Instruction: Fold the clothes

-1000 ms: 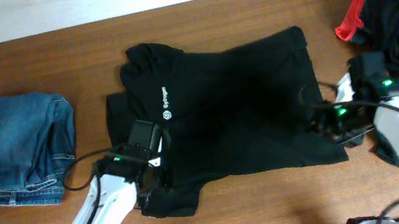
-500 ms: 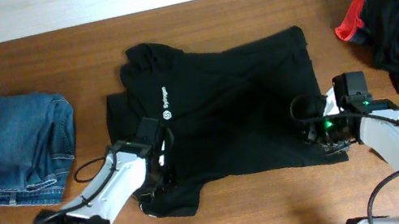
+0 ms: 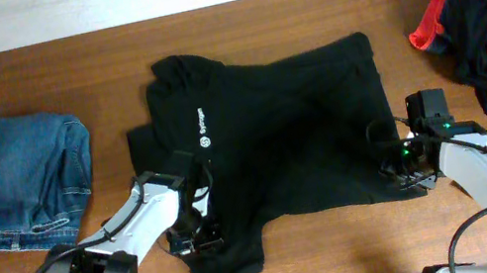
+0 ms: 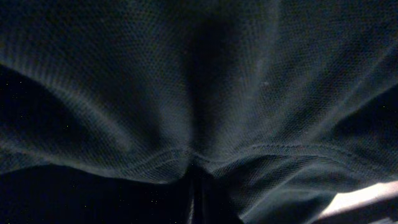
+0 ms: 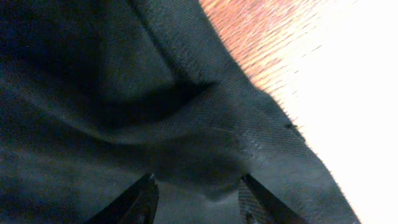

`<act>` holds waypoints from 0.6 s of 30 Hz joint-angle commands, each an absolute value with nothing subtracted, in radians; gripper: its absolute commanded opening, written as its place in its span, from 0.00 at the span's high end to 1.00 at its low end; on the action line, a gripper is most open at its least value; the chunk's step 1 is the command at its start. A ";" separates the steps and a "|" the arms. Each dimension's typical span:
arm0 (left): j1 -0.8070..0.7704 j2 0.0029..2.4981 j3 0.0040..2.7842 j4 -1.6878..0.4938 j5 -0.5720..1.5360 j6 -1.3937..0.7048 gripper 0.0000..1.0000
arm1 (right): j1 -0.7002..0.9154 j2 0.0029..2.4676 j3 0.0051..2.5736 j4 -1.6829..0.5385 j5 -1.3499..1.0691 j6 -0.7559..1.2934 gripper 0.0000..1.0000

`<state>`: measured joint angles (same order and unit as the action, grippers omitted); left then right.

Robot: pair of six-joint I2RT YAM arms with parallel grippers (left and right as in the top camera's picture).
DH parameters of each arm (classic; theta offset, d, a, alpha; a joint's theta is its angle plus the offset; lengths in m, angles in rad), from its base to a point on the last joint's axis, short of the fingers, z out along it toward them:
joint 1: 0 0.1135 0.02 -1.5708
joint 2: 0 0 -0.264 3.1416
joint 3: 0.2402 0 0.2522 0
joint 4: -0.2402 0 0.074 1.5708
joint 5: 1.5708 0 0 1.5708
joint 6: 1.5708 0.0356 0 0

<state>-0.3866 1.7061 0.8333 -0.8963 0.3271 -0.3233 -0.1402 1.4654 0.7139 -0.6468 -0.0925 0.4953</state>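
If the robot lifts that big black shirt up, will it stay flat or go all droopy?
Probably droopy: the black shirt lies in soft wrinkles, and it bunches up where the left gripper pinches it. It likely feels light, since it looks like thin cloth. It should not slip out easily; the weave looks rough up close.

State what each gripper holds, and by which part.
The left gripper is shut on the black shirt, pinching a stitched hem at its near left end. The right gripper straddles the shirt's near right corner, jaws apart, gripping nothing.
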 commanded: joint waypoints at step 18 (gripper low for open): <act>-0.125 1.723 0.778 -1.016 0.297 -0.265 0.99 | -0.244 1.465 0.738 -0.640 0.084 0.537 0.55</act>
